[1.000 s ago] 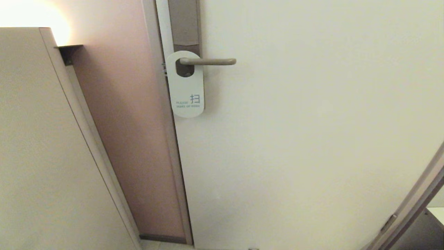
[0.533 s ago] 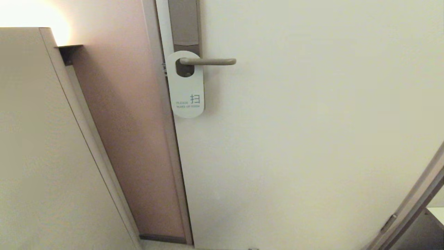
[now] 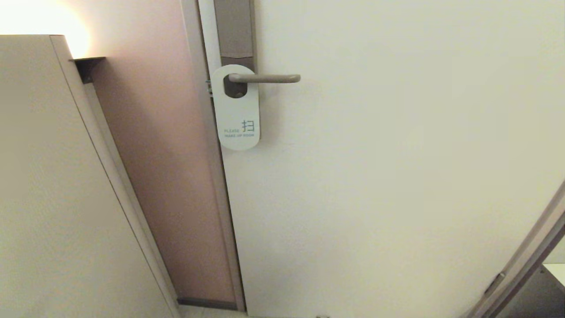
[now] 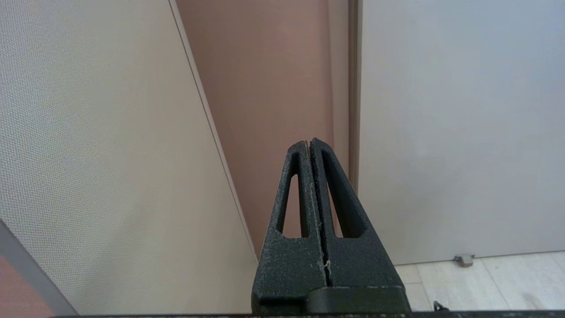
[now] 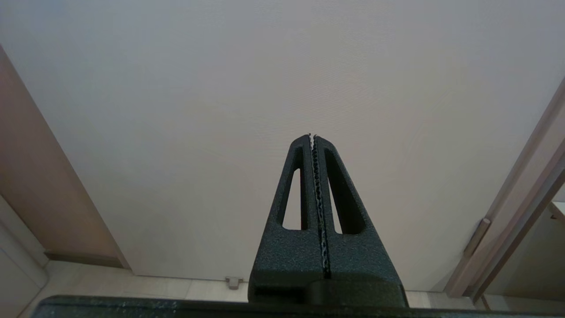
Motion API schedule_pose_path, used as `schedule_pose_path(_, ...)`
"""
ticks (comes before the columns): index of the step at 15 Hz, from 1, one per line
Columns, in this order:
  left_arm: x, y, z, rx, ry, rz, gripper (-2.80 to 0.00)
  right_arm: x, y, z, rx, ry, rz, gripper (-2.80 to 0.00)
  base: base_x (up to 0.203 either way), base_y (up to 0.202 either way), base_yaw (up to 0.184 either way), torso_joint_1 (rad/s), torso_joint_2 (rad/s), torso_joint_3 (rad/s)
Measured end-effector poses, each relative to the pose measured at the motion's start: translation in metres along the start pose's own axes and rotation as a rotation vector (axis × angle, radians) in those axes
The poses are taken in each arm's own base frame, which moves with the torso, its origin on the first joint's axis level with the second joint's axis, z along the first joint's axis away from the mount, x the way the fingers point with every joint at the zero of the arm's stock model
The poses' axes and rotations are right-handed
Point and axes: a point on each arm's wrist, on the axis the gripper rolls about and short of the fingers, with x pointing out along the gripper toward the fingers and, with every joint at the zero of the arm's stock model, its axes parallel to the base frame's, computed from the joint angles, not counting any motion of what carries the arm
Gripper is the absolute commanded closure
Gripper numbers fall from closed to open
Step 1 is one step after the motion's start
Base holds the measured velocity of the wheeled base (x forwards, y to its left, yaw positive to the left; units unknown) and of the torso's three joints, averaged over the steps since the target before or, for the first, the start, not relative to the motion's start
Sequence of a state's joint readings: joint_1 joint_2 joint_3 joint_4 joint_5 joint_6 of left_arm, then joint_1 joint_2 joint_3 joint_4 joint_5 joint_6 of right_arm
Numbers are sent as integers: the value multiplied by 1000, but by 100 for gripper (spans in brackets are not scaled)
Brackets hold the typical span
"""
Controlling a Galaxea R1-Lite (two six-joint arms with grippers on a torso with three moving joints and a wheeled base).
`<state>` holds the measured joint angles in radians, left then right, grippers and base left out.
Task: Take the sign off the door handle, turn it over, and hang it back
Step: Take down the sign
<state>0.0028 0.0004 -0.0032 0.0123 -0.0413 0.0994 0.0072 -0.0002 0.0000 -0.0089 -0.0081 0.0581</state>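
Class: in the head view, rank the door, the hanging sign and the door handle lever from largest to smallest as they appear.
1. The door, filling most of the view.
2. The sign, white face outward, hanging from the lever.
3. The door handle, a slim lever, roughly as long as the sign but far thinner.
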Motion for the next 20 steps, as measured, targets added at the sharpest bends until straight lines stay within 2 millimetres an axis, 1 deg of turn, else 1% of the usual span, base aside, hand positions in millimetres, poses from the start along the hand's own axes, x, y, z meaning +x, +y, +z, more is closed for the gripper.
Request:
schedule_pose_path(15, 0, 0, 1, 7, 0, -1, 0, 0, 0, 0, 0, 0, -1, 0, 0, 0, 0, 0, 0, 0)
schedule_pose_path(18, -2, 0, 5, 14, -13, -7, 0, 0, 0, 0, 0, 0, 0, 0, 0, 0, 0, 0, 0, 0)
schedule_pose_path(20, -4, 0, 13, 15, -37, -34, 0, 0, 0, 0, 0, 1, 0, 0, 0, 0, 0, 0, 0, 0)
